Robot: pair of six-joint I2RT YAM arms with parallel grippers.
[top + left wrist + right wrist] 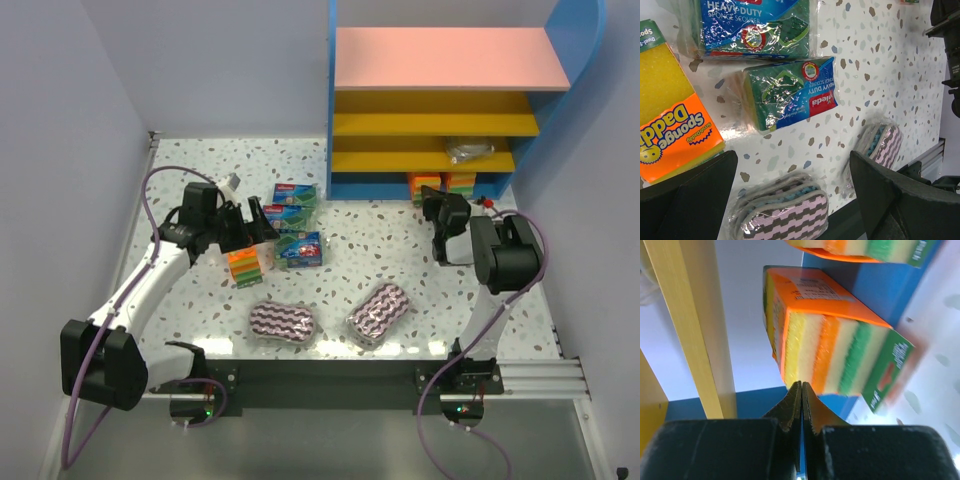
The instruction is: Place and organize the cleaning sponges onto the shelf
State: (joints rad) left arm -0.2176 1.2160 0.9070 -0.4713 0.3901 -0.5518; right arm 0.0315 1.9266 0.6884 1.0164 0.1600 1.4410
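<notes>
Glossy (crinkly plastic) sponge packs [790, 92]

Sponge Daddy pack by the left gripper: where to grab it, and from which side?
Come straight down with the open left gripper and pinch the Sponge Daddy pack across its shorter width, mid-length. It lies flat, a thick block with upright sides. The Vileda pack sits close beside it, so probably little finger room there.

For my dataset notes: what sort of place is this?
Probably a robot test cell: plain grey walls enclose a speckled white tabletop, with a blue-sided rack with pink and yellow boards and plastic-wrapped sponge packs.
</notes>
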